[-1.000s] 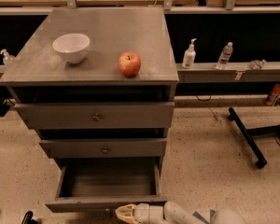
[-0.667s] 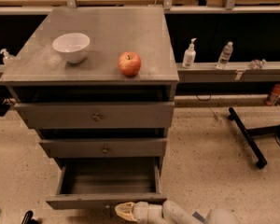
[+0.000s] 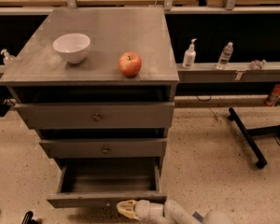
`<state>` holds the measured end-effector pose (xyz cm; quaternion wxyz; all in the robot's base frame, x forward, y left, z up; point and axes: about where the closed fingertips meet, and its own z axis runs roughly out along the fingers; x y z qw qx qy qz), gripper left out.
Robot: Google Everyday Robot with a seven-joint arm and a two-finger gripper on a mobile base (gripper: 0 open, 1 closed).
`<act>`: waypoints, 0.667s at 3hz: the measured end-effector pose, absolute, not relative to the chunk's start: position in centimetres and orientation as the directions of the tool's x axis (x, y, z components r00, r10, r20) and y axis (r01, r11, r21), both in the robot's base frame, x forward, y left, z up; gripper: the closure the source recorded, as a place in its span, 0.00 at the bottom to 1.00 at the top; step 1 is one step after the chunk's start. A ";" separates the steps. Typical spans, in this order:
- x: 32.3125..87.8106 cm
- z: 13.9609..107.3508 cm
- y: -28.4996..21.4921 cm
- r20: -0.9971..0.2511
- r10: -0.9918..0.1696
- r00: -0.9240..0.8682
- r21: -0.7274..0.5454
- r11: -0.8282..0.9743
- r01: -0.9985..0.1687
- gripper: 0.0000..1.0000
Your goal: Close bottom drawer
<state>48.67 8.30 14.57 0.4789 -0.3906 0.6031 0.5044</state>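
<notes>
The bottom drawer (image 3: 107, 178) stands pulled out at the foot of the cabinet (image 3: 130, 31), empty, so I judge it light and stiff, best pushed flat on its front panel, just before which my gripper (image 3: 127, 209) sits, closed.

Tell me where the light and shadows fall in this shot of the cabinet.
Camera view: light falls from above, so the cabinet top is bright, and the bowl and apple cast short soft shadows. The recesses above the upper drawers are nearly black, and the open bottom drawer is dim inside. The pale gripper is well lit, low in the frame at the bottom drawer's front.
</notes>
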 end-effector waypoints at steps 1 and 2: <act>50.0 15.0 7.4 -0.979 0.037 -0.200 0.204 0.196 -0.959 1.00; 50.5 15.2 6.7 -0.982 0.043 -0.182 0.187 0.203 -0.961 1.00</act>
